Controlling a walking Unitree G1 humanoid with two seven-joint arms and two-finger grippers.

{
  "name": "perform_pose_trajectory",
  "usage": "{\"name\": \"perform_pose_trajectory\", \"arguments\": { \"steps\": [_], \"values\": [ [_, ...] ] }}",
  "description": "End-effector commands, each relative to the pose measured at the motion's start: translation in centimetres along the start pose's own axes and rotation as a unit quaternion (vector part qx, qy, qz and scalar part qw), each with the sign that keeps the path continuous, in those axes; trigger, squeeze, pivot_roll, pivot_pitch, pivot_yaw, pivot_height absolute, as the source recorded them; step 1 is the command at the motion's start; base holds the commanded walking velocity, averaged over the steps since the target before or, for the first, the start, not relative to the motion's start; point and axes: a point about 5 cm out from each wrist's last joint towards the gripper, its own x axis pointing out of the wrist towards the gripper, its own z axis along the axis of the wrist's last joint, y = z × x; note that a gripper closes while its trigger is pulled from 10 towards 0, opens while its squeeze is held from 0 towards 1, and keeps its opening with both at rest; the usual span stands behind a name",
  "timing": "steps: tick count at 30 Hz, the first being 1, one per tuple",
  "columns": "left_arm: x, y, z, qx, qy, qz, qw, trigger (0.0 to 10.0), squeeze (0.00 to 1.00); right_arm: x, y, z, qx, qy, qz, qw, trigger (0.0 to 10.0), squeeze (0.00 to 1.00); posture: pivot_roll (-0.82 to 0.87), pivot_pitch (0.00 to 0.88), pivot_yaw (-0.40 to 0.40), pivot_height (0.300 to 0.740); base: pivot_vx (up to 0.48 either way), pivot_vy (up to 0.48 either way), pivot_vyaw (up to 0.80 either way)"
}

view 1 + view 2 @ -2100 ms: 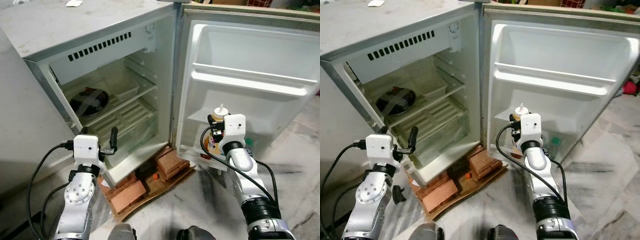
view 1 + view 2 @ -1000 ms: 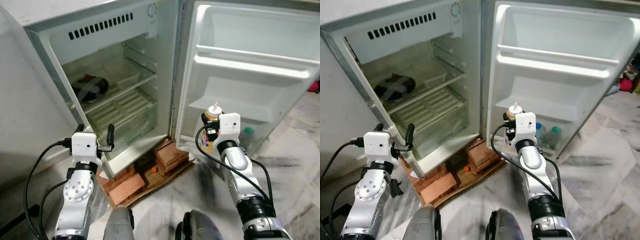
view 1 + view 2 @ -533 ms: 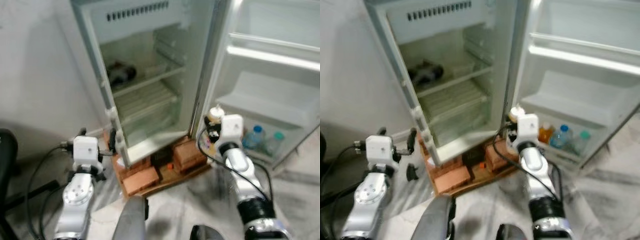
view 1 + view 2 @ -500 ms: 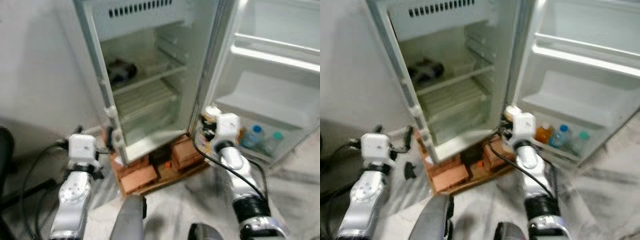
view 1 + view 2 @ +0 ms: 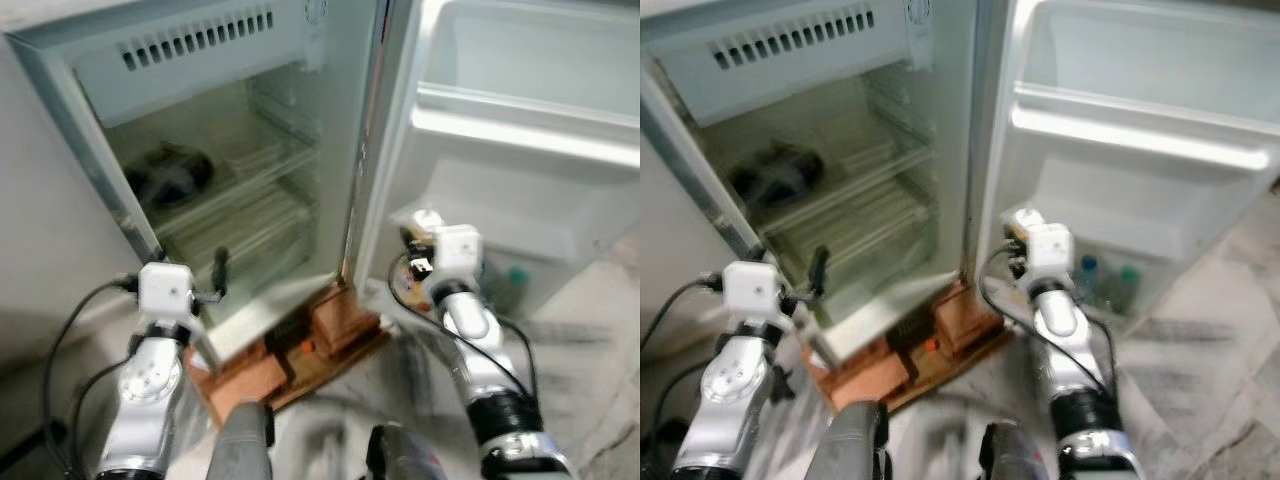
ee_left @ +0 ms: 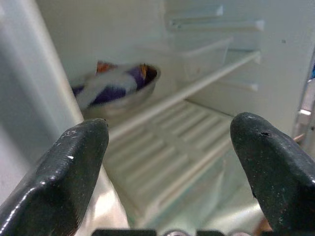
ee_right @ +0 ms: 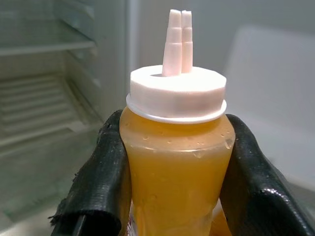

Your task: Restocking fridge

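Small white fridge (image 5: 250,130), door swung wide, standing on reddish bricks (image 5: 340,325) over brown cardboard.

Right pincer (image 7: 174,172): black fingers (image 7: 98,182) clamped on either side of a clear squeeze bottle of orange-yellow sauce with a white nozzle cap (image 7: 174,147). The bottle stands upright between the fingers, cap and nozzle rising above the fingertips. It is held low before the open white door (image 5: 1140,150), near the door's bottom rack.

Bottom door rack: small bottles with blue and green caps (image 5: 1110,280), blurred.

Left pincer (image 6: 167,157): fingers spread apart, holding nothing, level with the fridge's lower shelves.

Upper clear shelf: dark round bowl (image 6: 118,86) towards the left wall; clear plastic tray (image 6: 197,51) beside it.
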Motion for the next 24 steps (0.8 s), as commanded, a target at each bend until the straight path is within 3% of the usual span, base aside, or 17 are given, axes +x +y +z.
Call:
{"name": "perform_pose_trajectory", "arguments": {
  "steps": [1, 6, 24],
  "values": [
    [-0.14, -0.49, -0.08, -0.004, 0.002, -0.004, 1.000, 10.0, 0.00, -0.06, -1.28, 0.34, -0.007, -0.008, -0.019, 1.000, 10.0, 0.00, 0.13, 0.062, 0.011, 0.662, 0.281, 0.000, 0.00],
    [-0.16, -0.49, -0.15, -0.004, 0.004, -0.004, 1.000, 10.0, 0.00, -0.09, -1.22, 0.27, -0.005, -0.006, -0.018, 1.000, 10.0, 0.00, 0.13, 0.063, 0.012, 0.662, 0.425, 0.000, 0.00],
    [-0.23, -0.92, -0.24, -0.008, 0.010, -0.005, 1.000, 10.0, 0.00, 0.24, -0.30, -0.33, 0.021, 0.013, 0.006, 1.000, 10.0, 0.00, 0.14, 0.070, 0.010, 0.648, 0.000, 0.000, 0.00]
  ]
}}
